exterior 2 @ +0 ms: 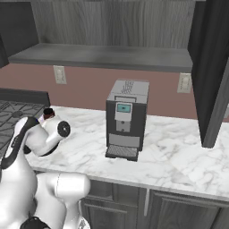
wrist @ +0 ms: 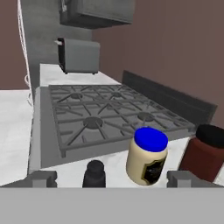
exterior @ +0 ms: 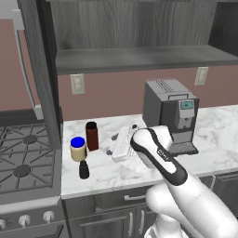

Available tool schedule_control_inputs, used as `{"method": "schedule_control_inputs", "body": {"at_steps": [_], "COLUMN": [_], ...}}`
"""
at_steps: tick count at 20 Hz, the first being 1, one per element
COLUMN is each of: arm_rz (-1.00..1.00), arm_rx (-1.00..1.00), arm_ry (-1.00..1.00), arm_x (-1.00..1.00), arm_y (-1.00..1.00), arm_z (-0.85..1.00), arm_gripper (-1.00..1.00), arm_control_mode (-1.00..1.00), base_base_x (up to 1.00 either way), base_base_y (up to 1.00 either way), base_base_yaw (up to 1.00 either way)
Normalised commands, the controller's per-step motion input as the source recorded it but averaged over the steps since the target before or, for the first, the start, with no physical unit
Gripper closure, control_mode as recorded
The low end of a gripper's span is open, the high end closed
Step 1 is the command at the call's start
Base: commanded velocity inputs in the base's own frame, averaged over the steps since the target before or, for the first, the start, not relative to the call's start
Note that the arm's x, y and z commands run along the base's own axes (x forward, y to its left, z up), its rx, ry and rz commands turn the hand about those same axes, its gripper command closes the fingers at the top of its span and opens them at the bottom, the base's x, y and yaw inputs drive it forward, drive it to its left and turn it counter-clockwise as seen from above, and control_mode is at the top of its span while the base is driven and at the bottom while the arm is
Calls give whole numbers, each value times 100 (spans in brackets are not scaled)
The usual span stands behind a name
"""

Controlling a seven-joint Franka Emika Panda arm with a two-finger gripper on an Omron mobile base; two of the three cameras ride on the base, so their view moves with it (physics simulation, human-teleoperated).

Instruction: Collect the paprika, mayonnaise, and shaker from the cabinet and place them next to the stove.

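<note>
Left base view shows three things standing close together on the white marble worktop [exterior: 139, 169], just beside the steel gas stove with black grates [exterior: 23, 160]: the tall dark red-brown paprika bottle with a black cap [exterior: 92, 135], the short cream mayonnaise jar with a blue lid [exterior: 78, 148] and the small black shaker [exterior: 83, 169]. The right base view shows only the paprika's cap [exterior 2: 48, 113] behind the white arm. The hand view looks across them at the stove, with the paprika cut off at the edge. The hand [wrist: 112, 178] is wide open and holds nothing. The dark grey wood cabinet [exterior: 139, 58] hangs above, and a grey boxy coffee machine [exterior: 169, 114] stands to the right
</note>
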Motion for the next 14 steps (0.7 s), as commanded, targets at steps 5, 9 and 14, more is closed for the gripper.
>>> {"method": "schedule_control_inputs", "body": {"at_steps": [5, 9, 14], "arm_rz": [-14, -13, -12], "arm_rx": [3, 0, 0], "arm_ry": [-4, -3, -2], "arm_x": [-28, -18, -3], "arm_y": [-40, -40, -46], "arm_z": [49, 52, 53], "arm_gripper": [-100, -100, -100], "arm_control_mode": [-100, -100, -100], "base_base_x": [0, 0, 0], "base_base_y": [0, 0, 0], "base_base_yaw": [0, 0, 0]}}
